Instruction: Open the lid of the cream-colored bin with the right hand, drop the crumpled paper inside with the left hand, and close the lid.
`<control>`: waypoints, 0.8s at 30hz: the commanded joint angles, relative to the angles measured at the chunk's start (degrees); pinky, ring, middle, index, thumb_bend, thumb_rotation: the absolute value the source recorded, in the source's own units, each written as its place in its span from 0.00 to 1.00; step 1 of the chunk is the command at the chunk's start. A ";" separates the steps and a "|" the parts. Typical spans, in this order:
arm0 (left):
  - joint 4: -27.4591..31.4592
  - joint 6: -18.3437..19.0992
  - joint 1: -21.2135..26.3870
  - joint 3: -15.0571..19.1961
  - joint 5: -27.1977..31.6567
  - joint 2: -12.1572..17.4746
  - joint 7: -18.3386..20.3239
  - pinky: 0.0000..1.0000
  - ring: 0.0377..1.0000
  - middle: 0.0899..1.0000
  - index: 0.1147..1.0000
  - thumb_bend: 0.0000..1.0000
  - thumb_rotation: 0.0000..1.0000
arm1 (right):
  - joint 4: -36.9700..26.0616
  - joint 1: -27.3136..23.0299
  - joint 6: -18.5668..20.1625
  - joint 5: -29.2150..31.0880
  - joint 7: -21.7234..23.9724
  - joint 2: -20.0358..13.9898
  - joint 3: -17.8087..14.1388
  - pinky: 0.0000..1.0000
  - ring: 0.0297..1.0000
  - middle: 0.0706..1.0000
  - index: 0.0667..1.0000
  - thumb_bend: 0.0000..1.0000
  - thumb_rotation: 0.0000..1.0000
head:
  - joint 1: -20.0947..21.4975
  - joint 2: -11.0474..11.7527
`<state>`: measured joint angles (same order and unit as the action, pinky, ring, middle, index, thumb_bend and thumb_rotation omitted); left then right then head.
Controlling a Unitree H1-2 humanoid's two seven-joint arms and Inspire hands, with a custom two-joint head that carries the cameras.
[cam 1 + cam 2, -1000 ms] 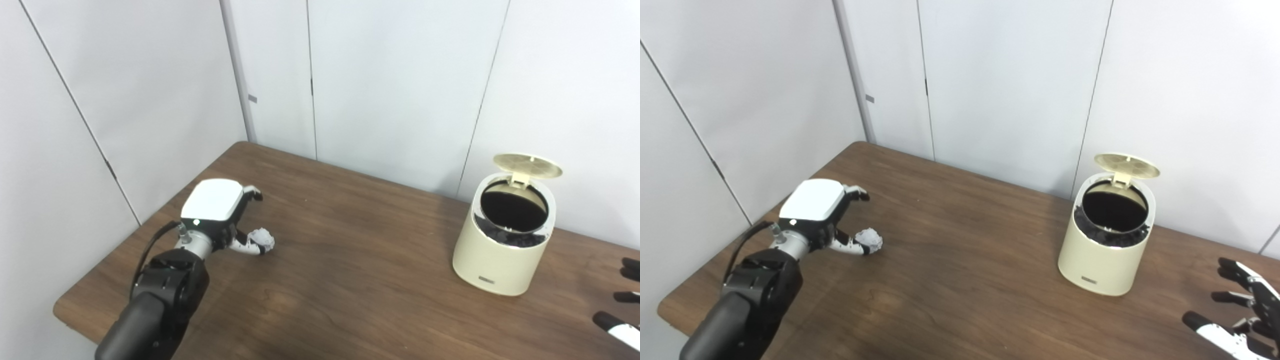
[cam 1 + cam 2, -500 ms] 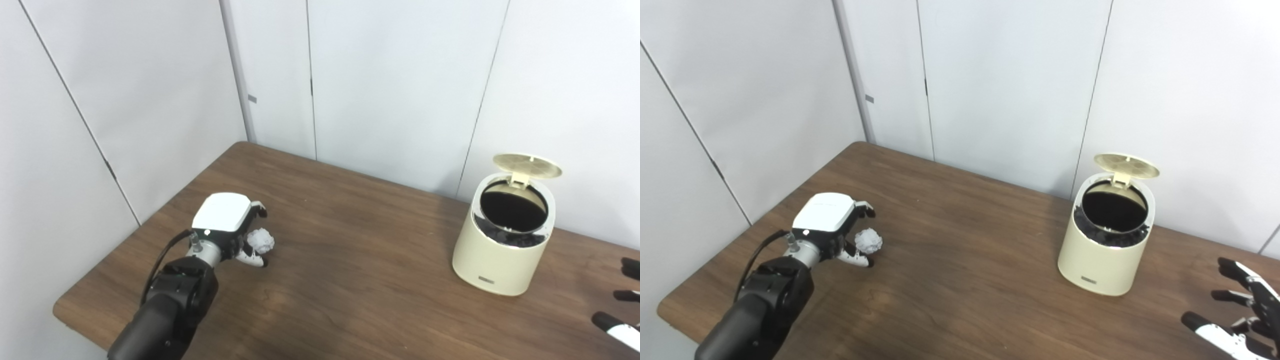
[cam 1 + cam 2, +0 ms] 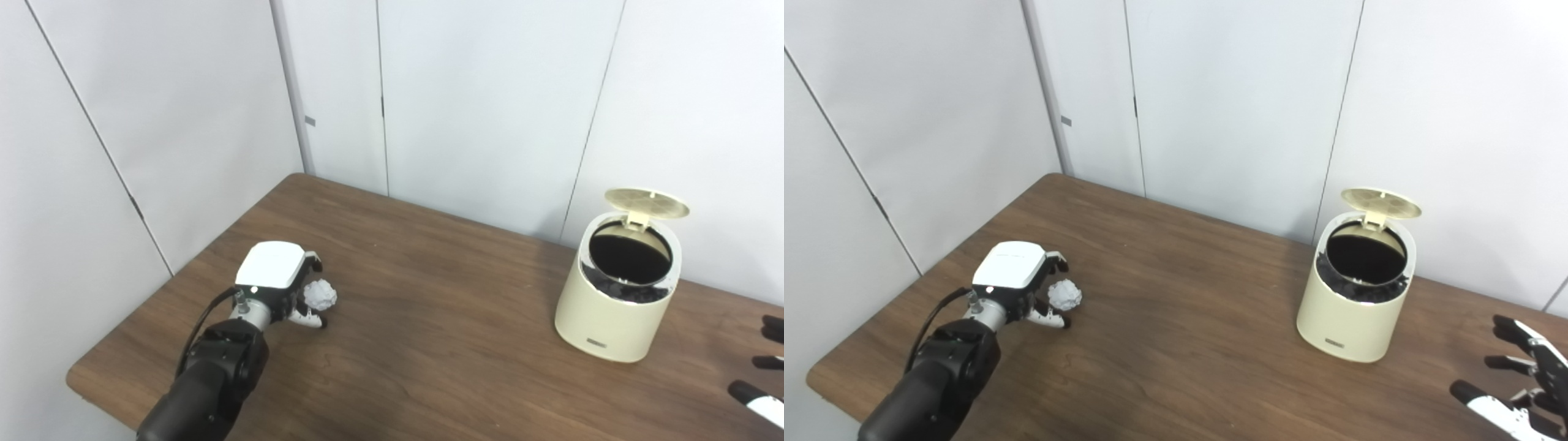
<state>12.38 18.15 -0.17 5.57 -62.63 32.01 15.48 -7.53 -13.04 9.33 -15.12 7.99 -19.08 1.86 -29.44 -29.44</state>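
The crumpled paper [image 3: 320, 296] is a small white ball lying on the brown table [image 3: 441, 343] at the left. My left hand [image 3: 278, 285] is low over the table right beside it, with fingers above and thumb below the ball, still apart and cupping it. The cream-colored bin [image 3: 615, 306] stands at the right with its round lid [image 3: 646, 203] tipped up at the back and a dark liner showing inside. My right hand [image 3: 1519, 380] rests open near the table's right front, fingers spread, well clear of the bin.
White wall panels [image 3: 490, 92] close in behind and to the left of the table. The table's rounded left corner [image 3: 76, 383] lies just beside my left forearm. Bare wood stretches between the paper and the bin.
My left hand has dropped toward the table and drawn back a little, and its fingers have curled closer around the paper ball. The bin, its lid and my right hand are unchanged.
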 commanded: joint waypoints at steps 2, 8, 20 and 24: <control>-0.90 0.32 1.10 -0.42 -0.16 1.31 -1.34 0.58 0.70 0.69 0.70 0.78 0.18 | -2.32 -1.88 -0.89 0.42 -0.19 -0.71 -0.85 0.26 0.70 0.84 0.84 1.00 0.59 | -0.06 -0.04; -2.52 -0.72 0.92 -0.73 1.46 1.32 -3.75 0.54 0.67 0.65 0.67 0.77 0.18 | -2.78 -1.69 -0.66 -0.32 -0.08 -0.90 -0.53 0.25 0.70 0.84 0.84 1.00 0.58 | 0.03 -0.32; -2.85 -2.12 0.49 -1.66 5.59 0.72 -7.70 0.48 0.60 0.57 0.58 0.76 0.07 | -4.14 -1.12 0.86 -0.42 0.17 -0.86 -0.75 0.28 0.73 0.86 0.86 0.97 0.56 | 0.25 -0.90; -3.71 -2.35 0.53 -2.25 6.47 0.67 -8.62 0.47 0.55 0.54 0.57 0.75 0.04 | -3.85 -1.00 0.26 -0.33 -0.04 -0.92 -0.97 0.28 0.72 0.85 0.85 0.98 0.57 | 0.33 -1.11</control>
<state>9.59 16.47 -0.01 4.03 -56.26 31.91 7.08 -9.48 -12.86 11.03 -15.57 8.51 -19.10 1.81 -29.09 -30.50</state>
